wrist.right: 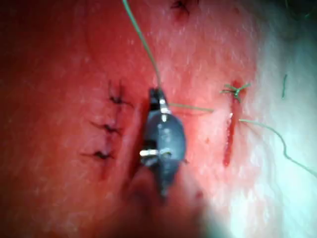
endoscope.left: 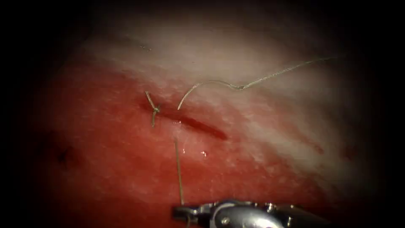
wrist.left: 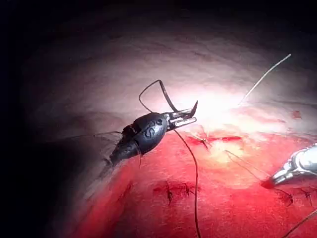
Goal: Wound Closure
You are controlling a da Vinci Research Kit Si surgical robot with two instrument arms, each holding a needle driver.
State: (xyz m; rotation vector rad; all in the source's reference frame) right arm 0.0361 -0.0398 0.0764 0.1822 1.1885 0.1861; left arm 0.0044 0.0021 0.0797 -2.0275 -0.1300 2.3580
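Red-wet tissue (endoscope.left: pixel 105 169) lay under me, its cut (endoscope.left: pixel 198 124) partly knotted. My right end effector (endoscope.left: pixel 181 211) clamped limp, slippery thread (endoscope.left: pixel 179 173) below the cut. My left end effector (wrist.left: pixel 185 118) gripped the stiff needle (wrist.left: pixel 163 94) mid-curve, clear of tissue. Right wrist: thread (wrist.right: pixel 141 39) clamped.

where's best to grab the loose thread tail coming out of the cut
Probably mid-tail, short of its kink: that stretch lies well away from the knot and the cut. Come from the cut's right side, jaws across the strand. The right hand is shut on the other thread; the left hand holds the needle, off the tissue.
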